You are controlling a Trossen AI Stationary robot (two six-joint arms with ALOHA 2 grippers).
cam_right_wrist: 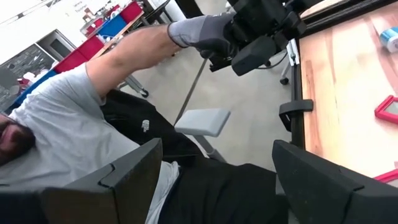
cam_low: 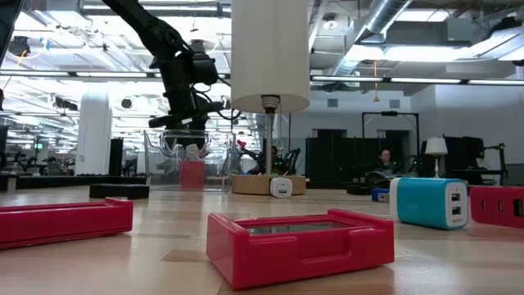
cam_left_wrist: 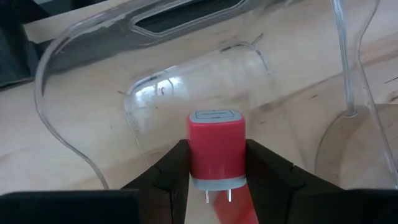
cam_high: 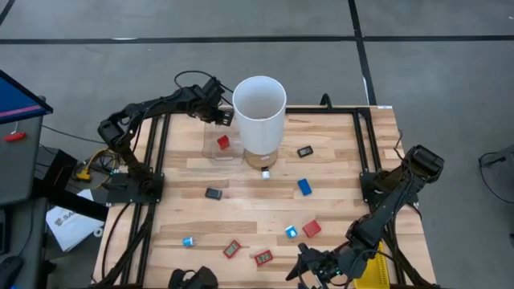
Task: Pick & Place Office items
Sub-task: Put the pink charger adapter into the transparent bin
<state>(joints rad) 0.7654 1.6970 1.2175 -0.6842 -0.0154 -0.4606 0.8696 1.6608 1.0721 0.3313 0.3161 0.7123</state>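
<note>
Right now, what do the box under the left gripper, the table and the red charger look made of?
Box: clear glossy plastic, seemingly; table shows through. Table: pale wooden planks, grain and seams visible. Red charger: smooth matte plastic shell, grey ends, two shiny prongs, likely metal.

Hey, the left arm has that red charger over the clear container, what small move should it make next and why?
Probably open the jaws and let go. The left gripper is shut on the red charger, which in the left wrist view hangs high in the clear container, inside its walls. So releasing should land it inside. The right gripper waits open off the table's near edge.
</note>
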